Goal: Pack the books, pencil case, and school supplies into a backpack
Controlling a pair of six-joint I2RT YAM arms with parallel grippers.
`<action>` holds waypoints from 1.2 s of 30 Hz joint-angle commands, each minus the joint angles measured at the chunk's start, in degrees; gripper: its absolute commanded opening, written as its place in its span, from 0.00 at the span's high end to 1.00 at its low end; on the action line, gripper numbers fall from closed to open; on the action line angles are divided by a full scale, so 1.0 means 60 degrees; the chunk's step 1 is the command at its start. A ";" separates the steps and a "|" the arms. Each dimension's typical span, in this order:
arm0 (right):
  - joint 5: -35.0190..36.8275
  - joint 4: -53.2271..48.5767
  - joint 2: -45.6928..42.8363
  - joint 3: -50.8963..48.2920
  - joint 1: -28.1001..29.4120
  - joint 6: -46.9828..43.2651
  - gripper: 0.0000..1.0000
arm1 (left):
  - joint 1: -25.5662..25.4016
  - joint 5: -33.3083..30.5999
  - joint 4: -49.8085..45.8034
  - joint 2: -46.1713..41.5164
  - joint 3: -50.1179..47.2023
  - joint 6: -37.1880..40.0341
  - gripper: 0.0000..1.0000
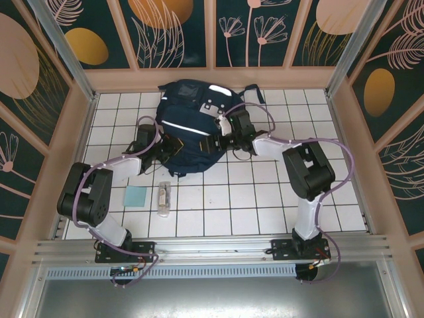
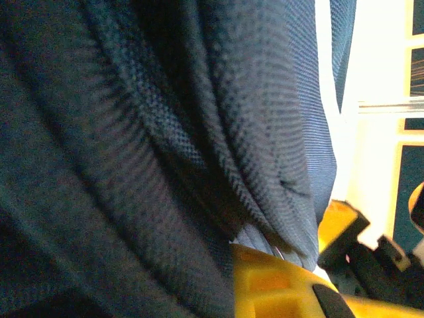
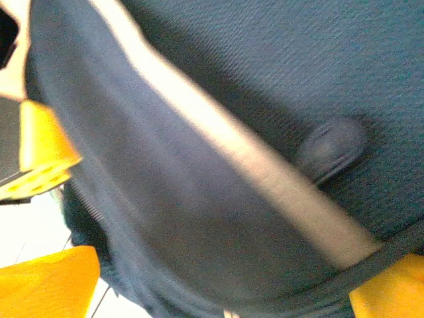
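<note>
A large navy backpack (image 1: 192,122) lies flat on a white tiled table (image 1: 265,205), toward the far wall. The left gripper (image 1: 157,144) presses against the backpack's near-left edge. In its wrist camera, folds of navy fabric crowd right up to one yellow finger (image 2: 265,285), and I cannot tell whether its jaws are open or closed. The right gripper (image 1: 224,138) sits at the backpack's near-right edge. Its yellow fingers (image 3: 46,285) stand wide apart, with the backpack's fabric and a white stripe (image 3: 265,179) between them. On the near-left side of the backpack, close to it, lie a pale-teal card (image 1: 137,196) and a small clear tube packet (image 1: 164,197), side by side.
</note>
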 commanded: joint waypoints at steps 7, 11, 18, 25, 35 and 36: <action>-0.0881 -0.0475 -0.0936 -0.0799 0.1086 0.0734 0.08 | -0.0357 -0.0010 0.1425 0.0403 0.0536 -0.0318 0.95; -0.0830 -0.0701 -0.1310 -0.0859 0.1099 0.0506 0.08 | -0.0357 -0.0090 0.1124 0.0360 0.0538 -0.0174 0.94; 0.0956 -0.1571 -0.2251 -0.1043 0.0463 0.0562 0.09 | -0.0366 -0.0931 -0.1118 -0.0071 0.1070 0.1374 0.59; 0.2350 -0.1013 -0.2070 -0.0877 -0.0279 0.2417 0.31 | -0.0378 -0.1913 -0.3695 -0.0754 0.1753 0.3609 0.48; 0.2652 0.0365 -0.0482 0.0118 -0.0486 0.3834 0.44 | -0.1532 -0.2470 -0.3711 -0.1353 0.1752 0.4512 0.49; 0.2580 0.0402 -0.0336 0.0233 -0.0481 0.3908 0.45 | -0.1668 -0.2526 -0.3662 -0.1340 0.2013 0.4508 0.49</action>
